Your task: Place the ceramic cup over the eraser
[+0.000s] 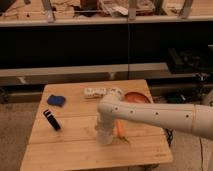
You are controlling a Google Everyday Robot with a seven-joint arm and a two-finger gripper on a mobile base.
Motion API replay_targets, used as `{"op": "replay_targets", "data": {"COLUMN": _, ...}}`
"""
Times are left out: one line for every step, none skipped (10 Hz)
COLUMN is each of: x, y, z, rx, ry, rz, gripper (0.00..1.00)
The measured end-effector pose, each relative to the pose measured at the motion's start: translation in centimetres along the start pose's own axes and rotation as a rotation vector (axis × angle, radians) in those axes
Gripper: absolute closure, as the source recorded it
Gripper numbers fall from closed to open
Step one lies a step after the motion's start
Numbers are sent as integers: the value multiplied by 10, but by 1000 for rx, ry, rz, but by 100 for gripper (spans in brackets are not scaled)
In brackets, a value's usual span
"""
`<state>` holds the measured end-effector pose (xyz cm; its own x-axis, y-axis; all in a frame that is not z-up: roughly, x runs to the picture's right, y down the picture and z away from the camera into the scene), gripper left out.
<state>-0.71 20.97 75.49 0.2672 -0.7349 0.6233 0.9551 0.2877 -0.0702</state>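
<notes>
Wooden slatted bench point(75, 155), seen from the front and above. A dark shelf unit stands behind its far edge.

Arm point(160, 117): white, enters from the right edge and runs left across the bench, then bends down at about mid-bench.

Gripper point(103, 128): points down at the end of the bent arm, a little toward the near edge from the bench centre. It merges with a pale shape below it. Cannot tell whether it is clamped or released.

Ceramic cup point(104, 138): a whitish cylinder directly under the gripper, low at the bench top. Cannot tell whether it rests on the wood.

Eraser point(51, 119): black bar lying flat and angled, near the left edge, about midway between far and near edges. It is uncovered and well apart from the cup.

Blue pad point(56, 100): toward the far-left corner, just beyond the eraser.

White block point(95, 92): near the far edge, about centre.

Orange dish point(136, 97): toward the far-right corner, partly behind the arm.

Orange carrot-like piece point(120, 129): lies just right of the cup.
</notes>
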Motion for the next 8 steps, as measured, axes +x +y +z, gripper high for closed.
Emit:
{"op": "replay_targets", "data": {"x": -1, "y": 0, "z": 0, "rx": -6, "ry": -2, "rz": 0, "gripper": 84}}
{"op": "replay_targets", "data": {"x": -3, "y": -1, "z": -1, "rx": -13, "ry": -3, "rz": -1, "gripper": 84}}
{"op": "replay_targets", "data": {"x": -4, "y": -2, "z": -3, "rx": -17, "ry": -3, "rz": -5, "gripper": 84}}
{"op": "replay_targets", "data": {"x": -5, "y": -4, "z": -6, "rx": -18, "ry": -2, "rz": -7, "gripper": 84}}
{"op": "replay_targets", "data": {"x": -5, "y": -5, "z": -13, "rx": -16, "ry": 2, "rz": -8, "gripper": 84}}
{"op": "replay_targets", "data": {"x": -4, "y": -7, "z": -19, "rx": -11, "ry": 6, "rz": -10, "gripper": 84}}
{"op": "replay_targets", "data": {"x": -2, "y": -11, "z": -27, "rx": -1, "ry": 11, "rz": -12, "gripper": 84}}
{"op": "replay_targets", "data": {"x": 2, "y": -14, "z": -41, "rx": 10, "ry": 17, "rz": -11, "gripper": 84}}
